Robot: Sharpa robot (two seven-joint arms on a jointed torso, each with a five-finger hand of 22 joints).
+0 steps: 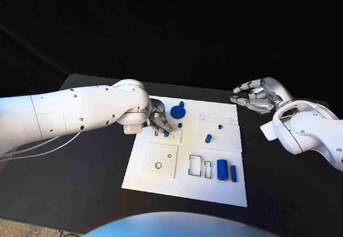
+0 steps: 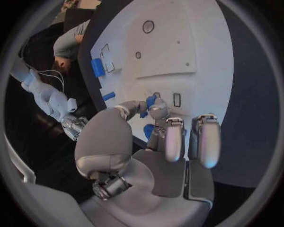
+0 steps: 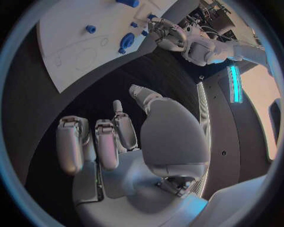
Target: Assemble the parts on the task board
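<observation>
Our left hand point(image 1: 157, 121) pinches a small blue peg point(image 2: 151, 101) between its thumb and a fingertip, and holds it right over the upper left part of the white task board point(image 1: 214, 191), where small holes sit in a raised square. We think the peg is light, hard and a bit slippery, so it is best held by its sides, near the top, with the bottom end free to go into a hole. Close by on the board are a big blue round part point(image 1: 178, 110), a tiny blue part point(image 1: 181, 124), another short blue peg point(image 1: 207, 137) and two long blue blocks point(image 1: 226, 170) next to empty slots. Our right hand point(image 1: 255, 97) holds nothing, with its fingers loosely curled and apart, hanging over the table just beside the board's far right corner. The board lies flat on a black table point(image 1: 75, 161), with dark room all around.
</observation>
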